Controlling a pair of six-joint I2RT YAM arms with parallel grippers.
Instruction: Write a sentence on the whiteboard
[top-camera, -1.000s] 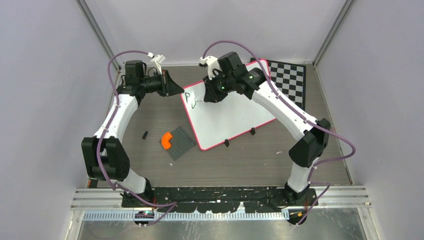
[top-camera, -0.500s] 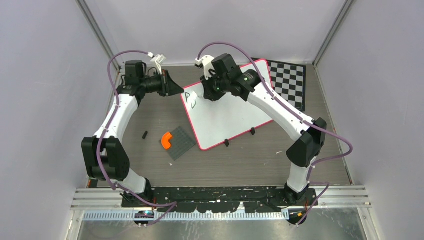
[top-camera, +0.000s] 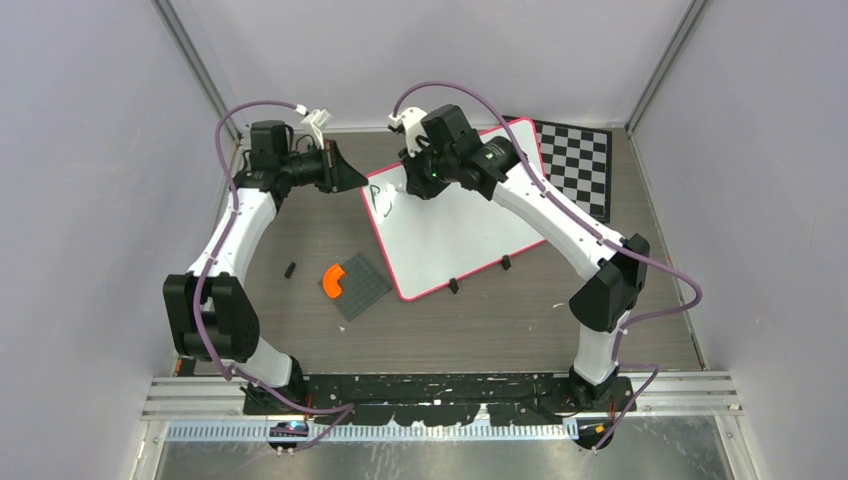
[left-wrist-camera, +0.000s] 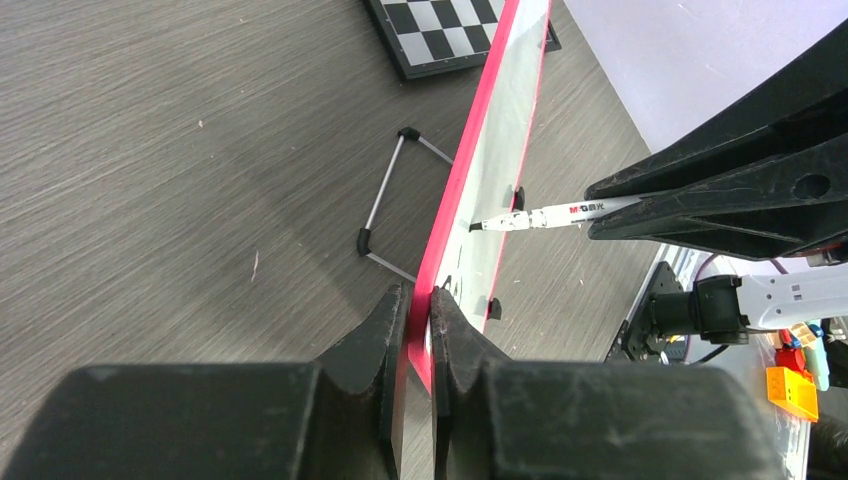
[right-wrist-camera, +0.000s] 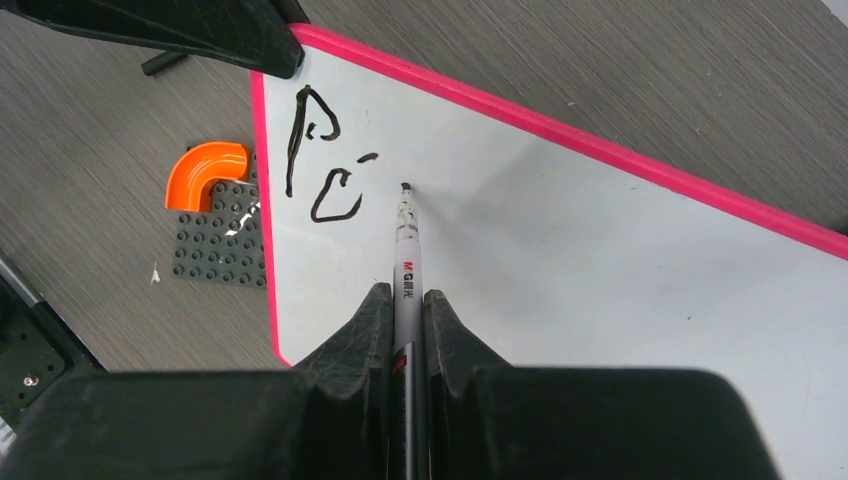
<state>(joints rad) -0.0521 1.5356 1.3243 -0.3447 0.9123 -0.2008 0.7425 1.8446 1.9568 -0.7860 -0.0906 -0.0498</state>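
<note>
- The large flat white whiteboard (top-camera: 450, 235) with a thin pink-red rim lies slantwise at the middle of the dark wood-grain table (top-camera: 480, 320), its two small black feet on the near edge.
- The left gripper (left-wrist-camera: 418, 300) has its fingers pinched onto the board's rim at the far left corner, with almost no gap between them.
- The right gripper (right-wrist-camera: 405, 295) is clamped around a slim white-barrelled marker (right-wrist-camera: 408, 250) with a black tip, held above the board's upper left part.
- The marker's tip sits at the board face; I cannot tell whether it touches.
- Of the sentence (right-wrist-camera: 320, 160), two black hand-drawn marks show near the left edge: a "P" and a rounder letter beside it, just left of the tip.
- A black-and-white chessboard (top-camera: 580, 160) lies behind the board's far right corner.
- A dark grey studded plate (top-camera: 365, 290) with an orange curved piece (top-camera: 333, 281) on its left corner lies just left of the board's near corner.
</note>
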